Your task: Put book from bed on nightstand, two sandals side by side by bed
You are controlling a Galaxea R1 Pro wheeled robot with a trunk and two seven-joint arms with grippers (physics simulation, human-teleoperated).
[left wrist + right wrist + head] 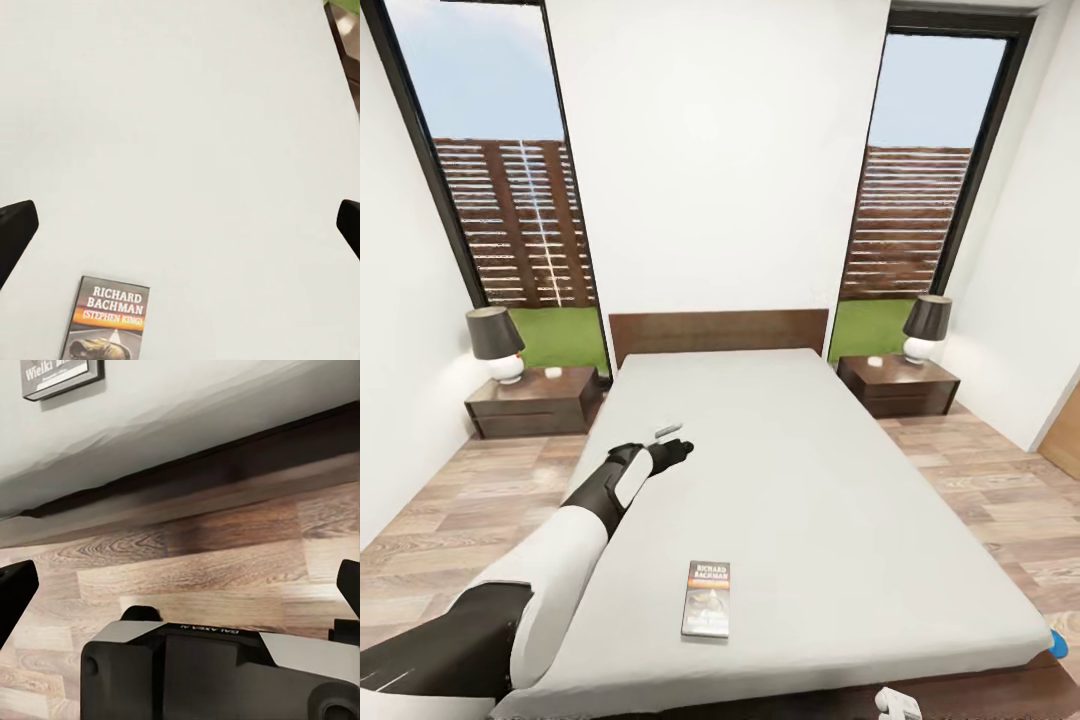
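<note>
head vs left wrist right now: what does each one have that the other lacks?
Head view alone: the two nightstands, each with a lamp, the headboard, both windows, the wood floor, the left arm reaching over the mattress, and a blue scrap at the bed's near right corner, too little to identify.

Left wrist alone: the cover's smaller line, "(STEPHEN KING)", and the left pincer's dark fingertips wide apart at the frame edges.

Both: the book lying flat on the bed, untouched.
</note>
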